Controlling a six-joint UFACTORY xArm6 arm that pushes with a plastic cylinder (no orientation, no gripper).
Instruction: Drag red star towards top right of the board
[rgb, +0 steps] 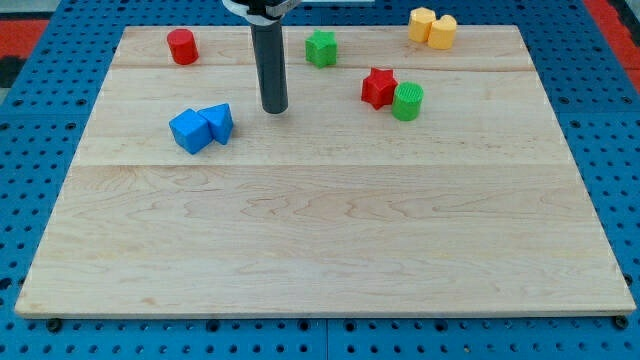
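Observation:
The red star (378, 87) lies in the upper right part of the wooden board (320, 240), touching a green cylinder (407, 101) on its right. My tip (275, 108) rests on the board well to the left of the red star, about a hundred pixels away. It stands to the right of two blue blocks. The rod rises straight up to the view's top.
A blue cube (190, 131) and a blue wedge-like block (218, 122) touch at the left. A red cylinder (182, 47) sits at top left. A green star-like block (321, 48) sits at top centre. Two yellow blocks (432, 27) sit at top right.

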